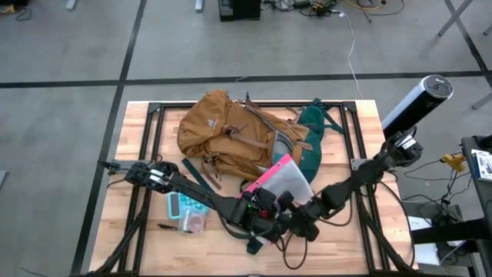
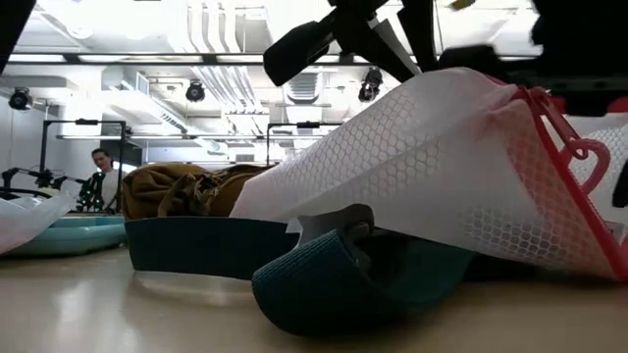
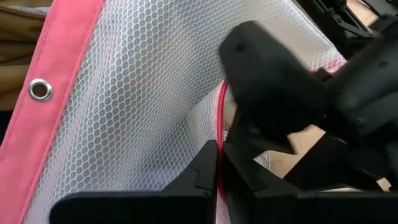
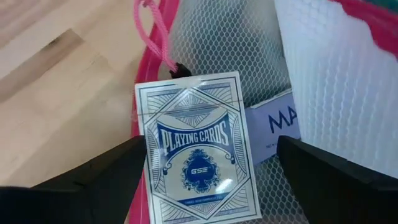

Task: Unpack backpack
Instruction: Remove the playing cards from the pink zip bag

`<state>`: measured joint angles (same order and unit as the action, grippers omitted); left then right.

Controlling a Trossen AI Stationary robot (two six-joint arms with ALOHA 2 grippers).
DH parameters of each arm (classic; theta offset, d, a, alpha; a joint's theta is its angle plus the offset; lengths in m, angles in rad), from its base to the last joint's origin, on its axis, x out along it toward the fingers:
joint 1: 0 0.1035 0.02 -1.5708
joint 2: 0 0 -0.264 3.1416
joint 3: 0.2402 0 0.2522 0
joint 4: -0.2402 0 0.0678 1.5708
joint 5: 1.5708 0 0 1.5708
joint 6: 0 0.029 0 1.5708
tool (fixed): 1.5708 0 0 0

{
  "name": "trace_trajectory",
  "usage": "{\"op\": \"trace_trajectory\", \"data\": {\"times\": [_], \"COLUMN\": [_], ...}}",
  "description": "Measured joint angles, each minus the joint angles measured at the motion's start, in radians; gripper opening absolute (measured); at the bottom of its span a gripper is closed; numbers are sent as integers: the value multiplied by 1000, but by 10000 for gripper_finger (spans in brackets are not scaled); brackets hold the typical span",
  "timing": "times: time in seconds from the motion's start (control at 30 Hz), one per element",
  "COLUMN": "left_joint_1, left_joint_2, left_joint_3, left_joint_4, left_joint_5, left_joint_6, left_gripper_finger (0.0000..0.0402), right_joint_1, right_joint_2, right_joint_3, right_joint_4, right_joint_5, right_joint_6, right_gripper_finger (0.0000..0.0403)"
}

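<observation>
At the table's far middle your backpack point(image 1: 227, 135) lies slumped; just in front, the pink-edged mesh pouch point(image 1: 280, 181). Left gripper point(image 3: 219, 171) is clamped on its red-trimmed edge point(image 3: 222, 118), right gripper point(image 4: 211, 163) spread wide around a playing-card box point(image 4: 198, 146) (blue-backed).

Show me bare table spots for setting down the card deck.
Free: wood between the backpack and the table's left edge, and the right edge beside the green strap. Crowded: front centre, around the mesh pouch and both claws.
</observation>
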<state>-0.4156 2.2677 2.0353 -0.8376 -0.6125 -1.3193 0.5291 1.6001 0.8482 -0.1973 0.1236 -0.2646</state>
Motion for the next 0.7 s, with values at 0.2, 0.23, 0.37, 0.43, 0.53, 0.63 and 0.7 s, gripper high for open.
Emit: {"op": "trace_trajectory", "data": {"times": [0.2, 0.23, 0.37, 0.43, 0.53, 0.63, 0.7], "left_joint_1": [3, 4, 4, 5, 4, 4, 4], "left_joint_2": [2, 2, 3, 3, 3, 3, 3], "left_joint_3": [-18, -27, -60, -67, -69, -69, -69], "left_joint_4": [-26, -26, -26, -21, -32, -38, -43], "left_joint_5": [5, 5, 11, 26, 37, 40, 44], "left_joint_6": [8, 4, 12, 55, 97, 114, 121], "left_gripper_finger": [0, 0, 0, 0, 0, 0, 0], "right_joint_1": [-8, -10, -13, -10, -10, -7, 3], "right_joint_2": [59, 67, 112, 129, 148, 142, 131], "right_joint_3": [-5, -6, -7, -6, -5, -6, -6], "right_joint_4": [60, 71, 95, 105, 110, 112, 110], "right_joint_5": [-27, -25, -21, -20, 3, 16, 34], "right_joint_6": [-43, -50, -64, -48, 19, 83, 107], "right_gripper_finger": [348, 348, 348, 348, 344, 318, 290]}}
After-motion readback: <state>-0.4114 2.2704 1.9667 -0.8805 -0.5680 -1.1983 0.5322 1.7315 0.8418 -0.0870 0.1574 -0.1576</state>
